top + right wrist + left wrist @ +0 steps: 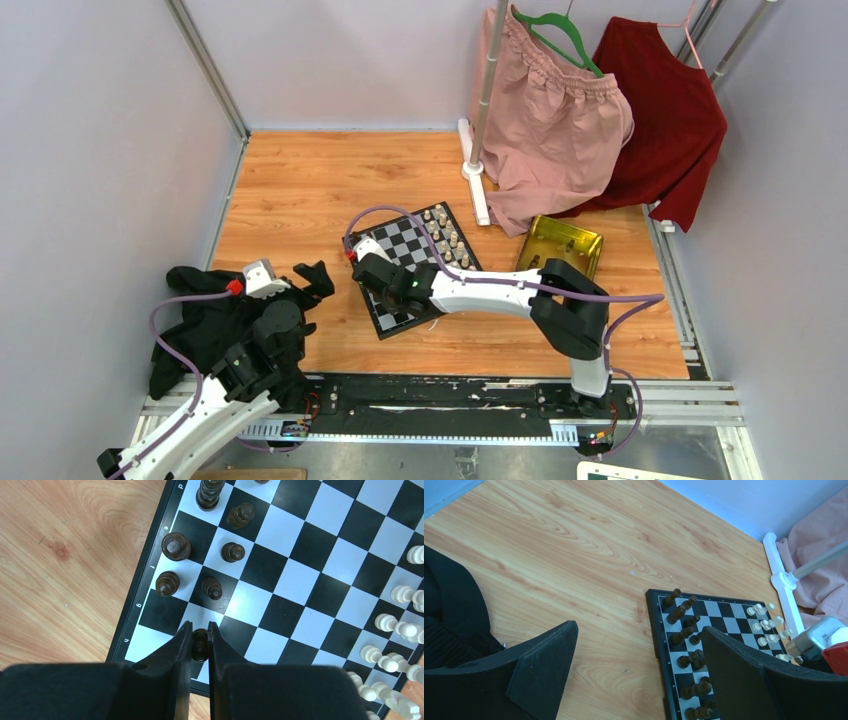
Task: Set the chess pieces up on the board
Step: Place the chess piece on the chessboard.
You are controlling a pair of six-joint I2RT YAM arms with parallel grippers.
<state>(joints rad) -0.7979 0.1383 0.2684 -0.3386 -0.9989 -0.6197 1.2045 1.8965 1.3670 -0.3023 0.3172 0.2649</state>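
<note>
The right end effector (200, 629) is clamped on one dark piece (200, 644) low in the frame, just inside the lower-left border of the board (295, 582). The middle squares are bare. The other chess pieces (175, 545) crowd the upper left, and cream pieces (400, 625) line the right edge. The left end effector (639, 629), fingers wide apart, hovers over bare counter (574, 555) left of the board, beside a black cloth (195, 320). A gold tray (565, 243) lies right of the board, with hanging garments (560, 130) and a white rack foot (478, 180) behind.
</note>
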